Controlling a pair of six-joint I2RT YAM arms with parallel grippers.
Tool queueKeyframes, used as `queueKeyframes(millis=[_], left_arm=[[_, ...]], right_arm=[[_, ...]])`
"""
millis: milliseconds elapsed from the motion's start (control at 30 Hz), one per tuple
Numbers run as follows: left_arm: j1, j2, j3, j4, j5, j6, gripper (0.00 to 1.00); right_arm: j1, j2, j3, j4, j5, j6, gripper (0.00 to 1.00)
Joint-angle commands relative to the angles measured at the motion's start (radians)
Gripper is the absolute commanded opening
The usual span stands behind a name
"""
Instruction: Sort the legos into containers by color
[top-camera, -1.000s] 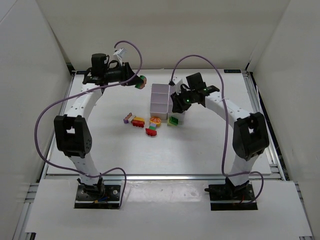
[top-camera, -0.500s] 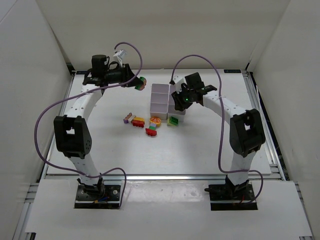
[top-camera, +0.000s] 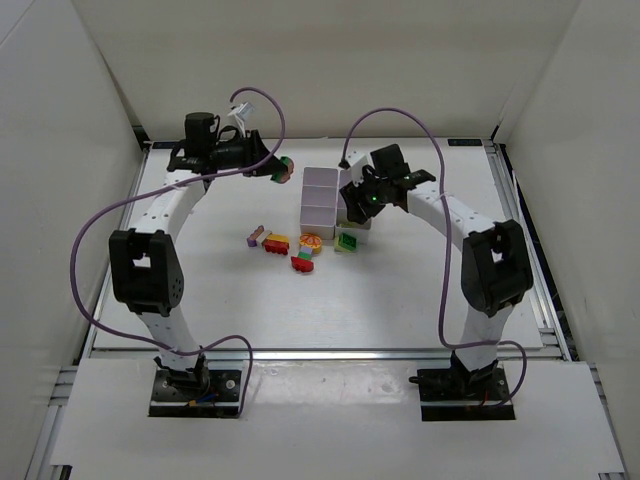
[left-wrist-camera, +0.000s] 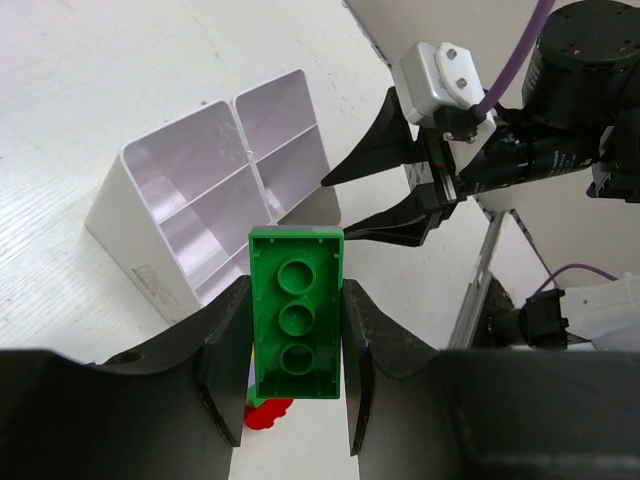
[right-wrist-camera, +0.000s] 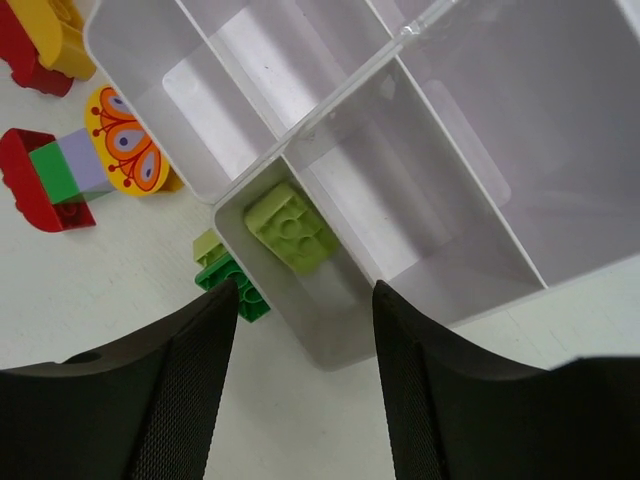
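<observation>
Right tool (top-camera: 352, 208) covers right column of containers (top-camera: 320, 200); left column open above.

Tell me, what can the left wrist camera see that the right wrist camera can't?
Only the left wrist view shows the left pincer squeezing a dark green brick. Only the right wrist view shows a light green brick lying inside one corner box. Both show the white containers and the right pincer, open and holding nothing.
</observation>
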Motion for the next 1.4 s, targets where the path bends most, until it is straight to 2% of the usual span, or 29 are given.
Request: queueKeyframes(millis=[0,67,133,233,333,433,567,833,1000,1367], left_arm=[[-0.014,-0.022,-0.021,0.070,0.078,-0.026,0.10],[-0.025,-0.030,-0.039,0.127,0.135,-0.077,0.10],[-0.054,-0.042,-0.065,0.156,0.175,-0.116,0.10],[-0.083,-0.056,-0.086,0.224,0.201,-0.150,0.10],[-0.089,-0.054,-0.087,0.297,0.232,-0.199,0.10],[-0.091,-0.034,-0.081,0.382,0.299,-0.290,0.10],[-0.098,-0.010,-0.089,0.532,0.382,-0.463,0.10],[-0.110,0.015,-0.093,0.669,0.473,-0.566,0.10],[-0.110,0.038,-0.087,0.678,0.505,-0.583,0.10],[-0.127,0.048,-0.084,0.686,0.525,-0.583,0.10]], right_arm=[[0.003,-0.094,-0.009,0.031,-0.039,-0.023,0.60],[0.001,-0.134,-0.002,0.037,-0.080,0.003,0.59],[0.000,-0.194,-0.015,0.077,-0.192,0.032,0.60],[-0.010,-0.263,-0.108,0.244,-0.387,0.131,0.65],[-0.019,-0.255,-0.145,0.327,-0.571,0.233,0.70],[-0.028,-0.252,-0.194,0.461,-0.677,0.371,0.72],[-0.028,-0.239,-0.197,0.546,-0.729,0.417,0.72],[-0.037,-0.193,-0.125,0.574,-0.814,0.446,0.71],[-0.037,-0.183,-0.111,0.657,-0.866,0.529,0.71],[-0.034,-0.163,-0.070,0.732,-0.855,0.635,0.71]])
